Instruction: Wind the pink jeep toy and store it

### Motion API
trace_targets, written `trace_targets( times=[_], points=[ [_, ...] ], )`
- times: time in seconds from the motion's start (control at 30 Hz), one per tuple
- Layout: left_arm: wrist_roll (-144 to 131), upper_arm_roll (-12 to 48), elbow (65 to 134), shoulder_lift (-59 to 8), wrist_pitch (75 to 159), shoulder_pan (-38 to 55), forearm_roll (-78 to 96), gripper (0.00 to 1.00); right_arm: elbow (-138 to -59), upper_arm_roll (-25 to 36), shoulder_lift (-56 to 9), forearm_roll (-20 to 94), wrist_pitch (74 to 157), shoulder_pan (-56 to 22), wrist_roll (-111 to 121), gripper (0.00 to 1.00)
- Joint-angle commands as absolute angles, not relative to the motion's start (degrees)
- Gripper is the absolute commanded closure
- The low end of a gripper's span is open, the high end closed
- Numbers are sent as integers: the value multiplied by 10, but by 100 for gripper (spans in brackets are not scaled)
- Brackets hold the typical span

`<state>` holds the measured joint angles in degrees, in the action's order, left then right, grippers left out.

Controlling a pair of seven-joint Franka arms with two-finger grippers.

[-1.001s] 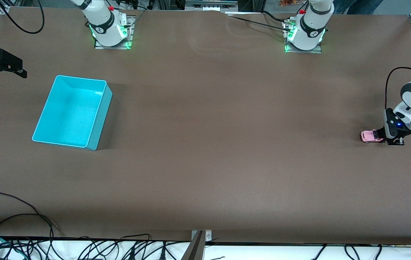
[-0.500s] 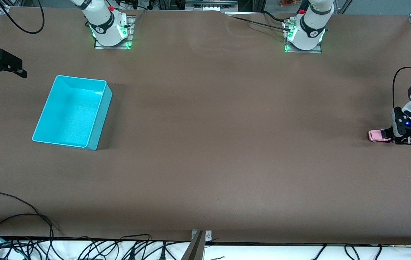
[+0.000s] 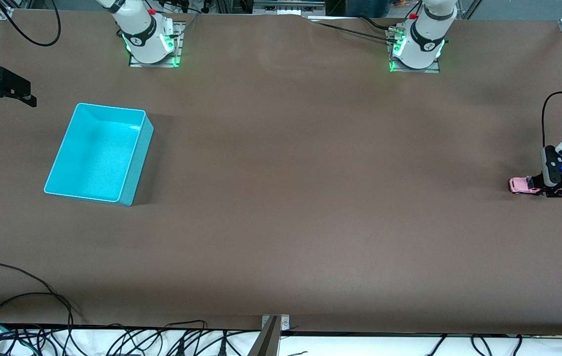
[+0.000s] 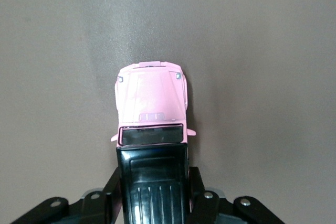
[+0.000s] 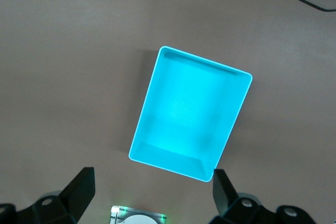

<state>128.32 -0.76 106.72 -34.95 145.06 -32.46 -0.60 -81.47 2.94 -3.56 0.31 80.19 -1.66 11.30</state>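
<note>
Pink jeep toy (image 4: 151,109) clenched at black rear by left gripper (image 4: 155,192); right gripper (image 5: 152,190) spread over turquoise bin (image 5: 190,113), waiting.

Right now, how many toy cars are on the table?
1. The pink jeep toy sits on the table at the left arm's end, its rear gripped by the left gripper. The turquoise bin is empty.

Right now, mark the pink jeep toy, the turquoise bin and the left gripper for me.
pink jeep toy (image 4: 151,98): left wrist view, on its pink hood.
turquoise bin (image 3: 135,165): front view, on its outer side wall.
left gripper (image 3: 543,190): front view, between its fingertips at the jeep's rear.
</note>
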Motion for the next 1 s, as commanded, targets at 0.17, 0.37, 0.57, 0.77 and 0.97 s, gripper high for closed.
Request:
trace_targets(
  times=[0.17,0.37,0.57,0.77,0.97],
  points=[
    [1303,-4,1021,-377,1405,-333,-16,0,-805,29,-38,6,796,-17,107,0],
    [1301,-4,962,-369,1310,-322,-17,0,-805,29,-38,6,797,-17,107,0],
    [1293,-4,924,-362,1245,-317,-15,0,-805,33,-38,6,798,-13,108,0],
    [1269,-3,905,-351,1221,-311,-10,0,-805,33,-38,5,799,-14,107,0],
    [1203,-3,887,-343,1171,-310,-9,0,-805,33,-38,4,800,-13,108,0]
  ],
)
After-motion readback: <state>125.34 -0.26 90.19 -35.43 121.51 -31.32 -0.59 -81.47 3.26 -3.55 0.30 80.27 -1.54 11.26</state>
